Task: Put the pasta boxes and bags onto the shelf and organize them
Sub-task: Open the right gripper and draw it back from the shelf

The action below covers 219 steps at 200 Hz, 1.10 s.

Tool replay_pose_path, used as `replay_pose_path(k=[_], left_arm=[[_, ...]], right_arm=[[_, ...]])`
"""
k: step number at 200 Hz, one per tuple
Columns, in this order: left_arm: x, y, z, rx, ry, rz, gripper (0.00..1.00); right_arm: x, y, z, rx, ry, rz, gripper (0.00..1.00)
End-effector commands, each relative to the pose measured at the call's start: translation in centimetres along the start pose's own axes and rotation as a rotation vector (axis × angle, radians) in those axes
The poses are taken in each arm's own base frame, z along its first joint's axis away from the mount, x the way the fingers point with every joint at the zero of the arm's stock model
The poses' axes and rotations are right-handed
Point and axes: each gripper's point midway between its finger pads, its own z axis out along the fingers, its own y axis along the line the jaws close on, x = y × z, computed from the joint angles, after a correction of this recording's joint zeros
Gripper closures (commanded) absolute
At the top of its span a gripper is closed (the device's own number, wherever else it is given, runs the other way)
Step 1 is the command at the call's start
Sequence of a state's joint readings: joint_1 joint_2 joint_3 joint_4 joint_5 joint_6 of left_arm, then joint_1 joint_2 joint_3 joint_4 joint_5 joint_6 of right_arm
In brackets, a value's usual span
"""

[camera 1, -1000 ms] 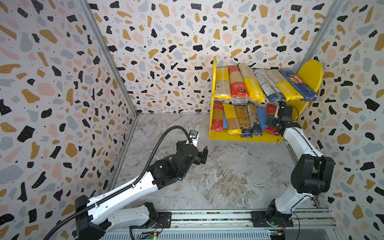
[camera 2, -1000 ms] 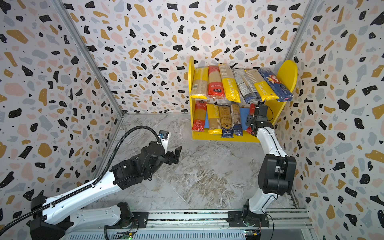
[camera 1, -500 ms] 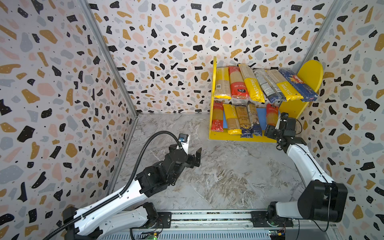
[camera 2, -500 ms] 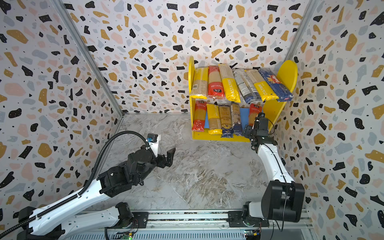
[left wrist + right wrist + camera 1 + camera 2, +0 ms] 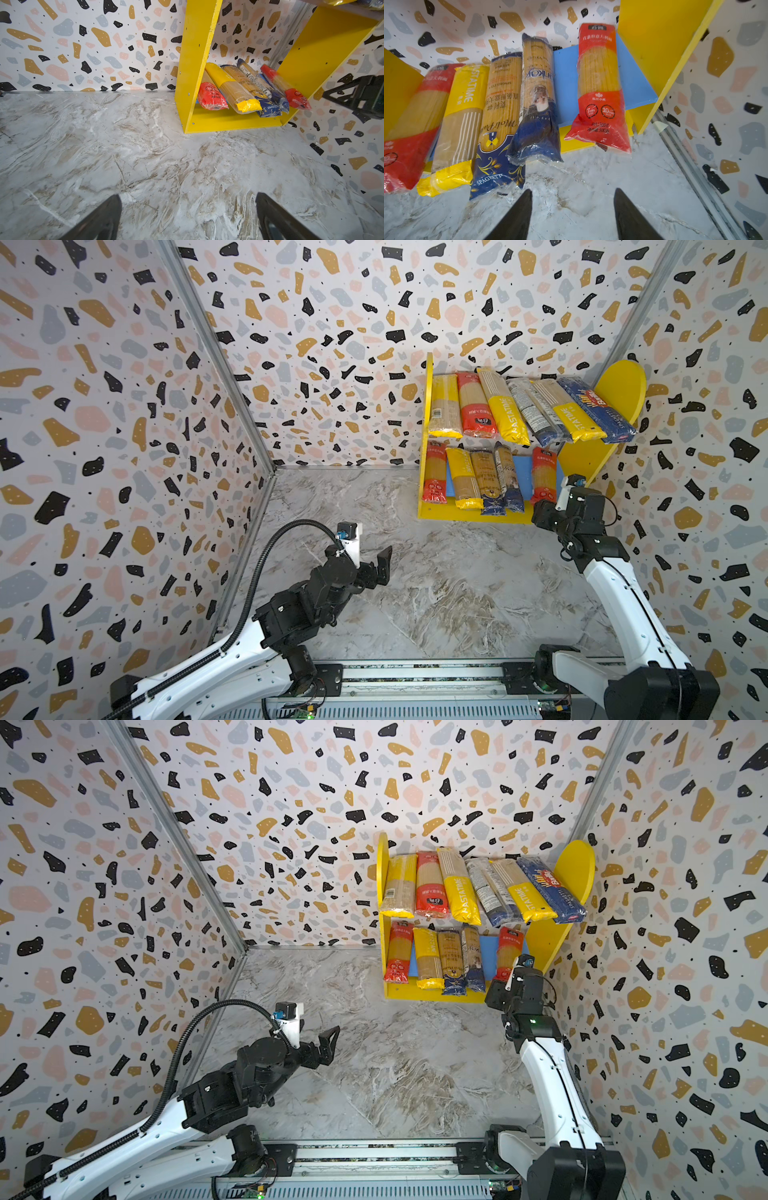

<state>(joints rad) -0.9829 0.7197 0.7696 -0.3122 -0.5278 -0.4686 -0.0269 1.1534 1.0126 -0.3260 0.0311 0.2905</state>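
1. Pasta packs [image 5: 505,410] lie on the shelf [image 5: 469,516] in two rows, six up high and five down low.
2. The shelf stands on the desk [image 5: 436,593] by the back wall. It is right in front of the right pincer [image 5: 572,192] and well apart from the left pincer [image 5: 188,196].
3. The right pincer hangs high over the desk, just before the front edge of the shelf. Its two fingers [image 5: 517,218] stand apart, and only bare desk shows between them.
4. A red pack [image 5: 600,83] lies just ahead of the right pincer, near it but not touching. It rests on the blue board [image 5: 566,83], and its near end sticks out past that board.
5. A bare strip of blue board shows between this red pack and a dark blue pack [image 5: 537,104].
6. Beyond the dark blue pack, farther from the right pincer, three more packs lie in a row. They are a clear pack with a blue end [image 5: 502,104], a yellow pack [image 5: 467,114] and a second red pack [image 5: 415,124].
7. The top row sits higher than the right pincer. There the packs near the round yellow side [image 5: 621,383] lie slanted.
8. The left pincer points toward the shelf over bare desk. Its fingers [image 5: 99,220] are wide apart and hold nothing.
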Motion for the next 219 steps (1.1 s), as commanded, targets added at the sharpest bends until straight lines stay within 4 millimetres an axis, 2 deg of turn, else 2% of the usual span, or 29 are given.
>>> replay_pose_path(k=[1,29,63,105,145,171,198,219], left_arm=[[-0.8,0.1,-0.3,0.002,-0.038,-0.042,0.00],[-1.0,0.6,-0.3,-0.027,-0.038,-0.027,0.01],[-1.2,0.9,-0.1,-0.057,-0.041,-0.009,0.00],[-1.2,1.0,0.3,-0.086,-0.035,0.018,0.01],[-0.2,2.1,1.1,-0.151,-0.038,0.074,0.01],[0.3,3.3,1.8,-0.235,-0.060,0.066,0.01],[1.4,5.0,2.6,-0.337,-0.098,0.069,0.01],[2.6,5.5,3.5,-0.370,-0.117,0.082,0.01]], right_arm=[[-1.7,1.4,1.2,-0.054,-0.014,0.011,0.37],[-2.8,2.4,3.5,-0.082,-0.034,0.005,0.31],[-3.9,3.7,6.0,-0.087,-0.032,-0.021,0.29],[-3.9,5.2,8.4,-0.063,-0.004,-0.060,0.29],[-2.8,7.0,6.8,-0.091,-0.006,-0.090,0.28],[-1.6,8.2,4.3,-0.129,-0.014,-0.108,0.24],[1.5,9.7,2.0,-0.200,0.010,-0.138,0.21],[4.3,9.5,1.2,-0.206,0.046,-0.155,0.21]])
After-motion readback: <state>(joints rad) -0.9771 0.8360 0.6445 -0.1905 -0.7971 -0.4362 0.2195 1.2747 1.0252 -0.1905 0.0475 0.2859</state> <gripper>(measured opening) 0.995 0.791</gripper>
